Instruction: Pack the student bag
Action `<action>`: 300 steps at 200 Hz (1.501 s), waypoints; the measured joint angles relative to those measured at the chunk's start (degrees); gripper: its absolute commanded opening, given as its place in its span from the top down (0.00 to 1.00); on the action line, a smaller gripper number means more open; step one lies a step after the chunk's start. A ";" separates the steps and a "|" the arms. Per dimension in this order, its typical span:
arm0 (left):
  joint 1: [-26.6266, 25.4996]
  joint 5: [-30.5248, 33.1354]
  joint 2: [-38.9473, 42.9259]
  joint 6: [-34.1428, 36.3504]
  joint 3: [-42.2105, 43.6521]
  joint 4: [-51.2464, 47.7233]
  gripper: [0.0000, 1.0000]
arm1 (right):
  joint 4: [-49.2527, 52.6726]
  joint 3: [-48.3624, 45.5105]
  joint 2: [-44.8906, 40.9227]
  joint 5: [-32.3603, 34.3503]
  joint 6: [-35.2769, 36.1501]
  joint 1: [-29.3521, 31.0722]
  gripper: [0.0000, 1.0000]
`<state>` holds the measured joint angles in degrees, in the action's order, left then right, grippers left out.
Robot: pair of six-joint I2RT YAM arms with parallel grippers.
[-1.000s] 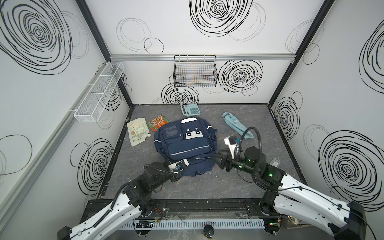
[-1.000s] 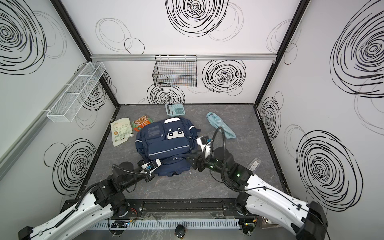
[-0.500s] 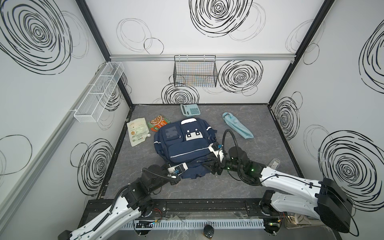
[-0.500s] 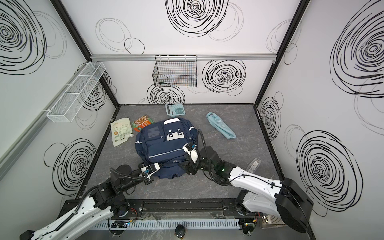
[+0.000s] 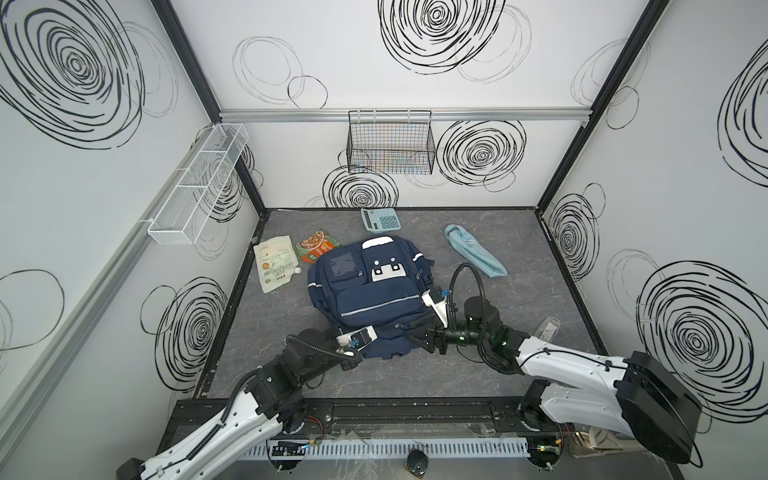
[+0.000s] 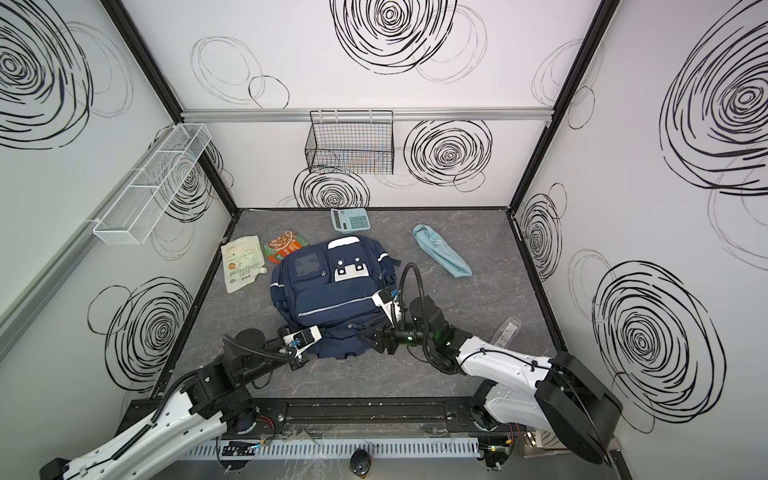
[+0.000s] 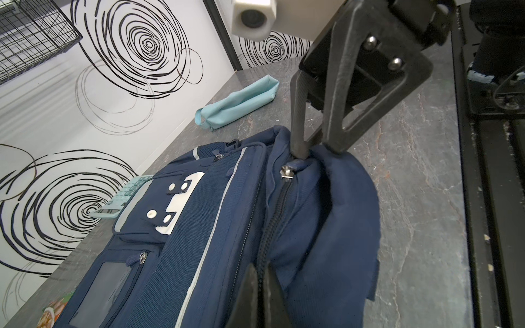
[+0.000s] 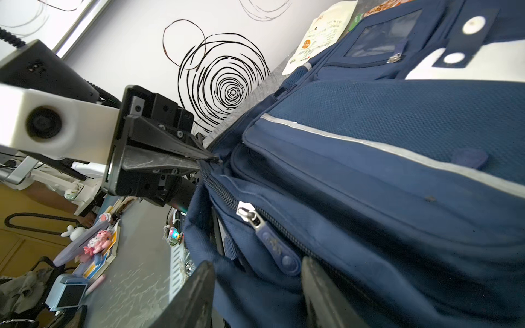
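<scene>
Counting what lies on the grey table (image 5: 519, 249), we find one student bag (image 5: 365, 299), one calculator (image 5: 380, 219), one light blue folded umbrella (image 5: 476, 253), two food packets and one clear bottle (image 5: 547, 328). The bag lies in the middle of the table, flat, with the panda patch facing up and its near edge turned toward both arms. The white spouted pouch (image 5: 276, 268) lies to its left, apart from it. The orange snack packet (image 5: 316, 247) sits against the bag's far left corner. The calculator is just beyond the bag by the back wall, the umbrella is well off to the right, and the bottle is beside the right arm. Two baskets hang on the walls — one white wire basket (image 5: 195, 187) and one black wire basket (image 5: 390, 145).

Two grippers, both at the bag's near edge. The left gripper (image 8: 210, 159) is closed tight, its tips pinching navy fabric at the end of the zip. The right gripper (image 7: 316, 150) stands part open — one finger on each side of a raised fold by the zip slider (image 7: 285, 173). The right wrist view shows the zip pull (image 8: 272, 247) between those fingers. We cannot tell whether they press the fold.
</scene>
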<state>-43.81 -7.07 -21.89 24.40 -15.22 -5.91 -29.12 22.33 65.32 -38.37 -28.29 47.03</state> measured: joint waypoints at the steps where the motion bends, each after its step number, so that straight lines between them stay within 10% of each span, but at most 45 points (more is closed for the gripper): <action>1: 0.00 0.00 -0.02 0.00 0.00 -0.02 1.00 | -0.02 -0.02 -0.02 0.02 -0.04 0.04 0.46; 162: 0.00 -1.44 -0.13 -0.04 0.72 0.26 1.00 | -7.23 -0.50 8.68 -3.48 -6.91 -2.21 0.19; 300: 0.13 -1.90 -0.31 -0.46 0.72 3.48 1.00 | -8.68 3.23 7.37 -6.38 -3.80 -2.54 0.58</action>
<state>-43.68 -8.97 -22.20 23.94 -14.50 -2.44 -37.80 25.56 72.69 -44.75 -32.10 44.49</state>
